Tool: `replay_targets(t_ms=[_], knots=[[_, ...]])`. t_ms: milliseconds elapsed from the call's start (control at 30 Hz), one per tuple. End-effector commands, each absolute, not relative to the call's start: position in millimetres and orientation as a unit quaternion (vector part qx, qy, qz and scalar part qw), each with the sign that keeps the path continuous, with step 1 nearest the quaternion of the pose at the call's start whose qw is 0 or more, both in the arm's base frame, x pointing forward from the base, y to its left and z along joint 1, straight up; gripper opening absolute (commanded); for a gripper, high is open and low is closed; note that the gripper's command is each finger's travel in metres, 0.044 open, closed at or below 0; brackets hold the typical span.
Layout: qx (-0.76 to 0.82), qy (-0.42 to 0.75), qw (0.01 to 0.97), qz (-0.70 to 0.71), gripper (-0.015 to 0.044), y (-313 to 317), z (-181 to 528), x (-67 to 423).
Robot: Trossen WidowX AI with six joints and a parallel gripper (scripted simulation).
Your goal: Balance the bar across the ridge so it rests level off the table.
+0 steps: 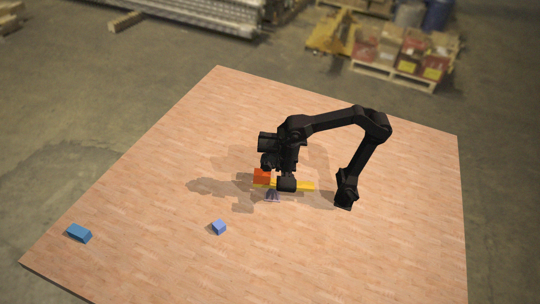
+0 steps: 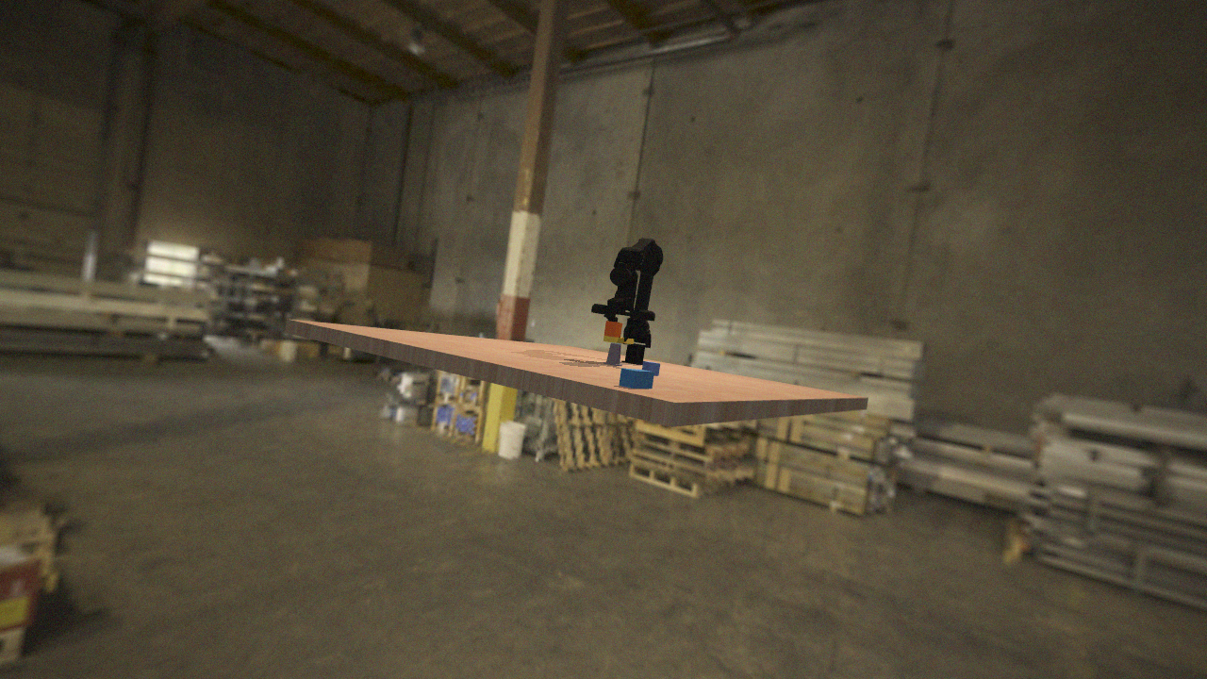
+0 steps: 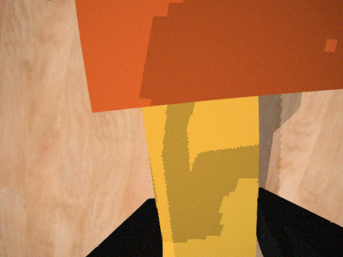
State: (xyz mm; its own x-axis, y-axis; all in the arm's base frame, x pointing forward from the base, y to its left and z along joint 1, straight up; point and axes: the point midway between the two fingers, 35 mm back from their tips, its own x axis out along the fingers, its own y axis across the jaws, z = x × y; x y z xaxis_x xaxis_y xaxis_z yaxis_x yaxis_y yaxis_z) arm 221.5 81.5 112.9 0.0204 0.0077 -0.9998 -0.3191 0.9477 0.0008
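A yellow bar [image 1: 305,185] [image 3: 205,181] [image 2: 613,330] with an orange block [image 1: 261,176] [image 3: 191,28] on one end lies about level over a small grey ridge [image 1: 272,195] [image 2: 613,354]. The ridge stands under the bar between the orange block and my fingers. My gripper [image 1: 286,184] [image 3: 205,205] is shut on the yellow bar near its middle. In the wrist view the bar runs up between the black fingers to the orange block. I cannot tell whether the bar touches the ridge.
A light blue cube [image 1: 219,226] [image 2: 651,368] and a blue block [image 1: 79,232] [image 2: 636,378] lie on the wooden table [image 1: 377,245] nearer its front edge. The arm's base [image 1: 345,196] stands to the right of the bar.
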Motion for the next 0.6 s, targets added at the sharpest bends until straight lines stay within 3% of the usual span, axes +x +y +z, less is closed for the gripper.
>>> replay_targets(t_ms=[0, 567], knots=[[-0.113, 0.69, 0.705, 0.116, 0.0157, 81.5, 112.9, 221.5], [-0.113, 0.69, 0.705, 0.116, 0.0168, 81.5, 112.9, 221.5]])
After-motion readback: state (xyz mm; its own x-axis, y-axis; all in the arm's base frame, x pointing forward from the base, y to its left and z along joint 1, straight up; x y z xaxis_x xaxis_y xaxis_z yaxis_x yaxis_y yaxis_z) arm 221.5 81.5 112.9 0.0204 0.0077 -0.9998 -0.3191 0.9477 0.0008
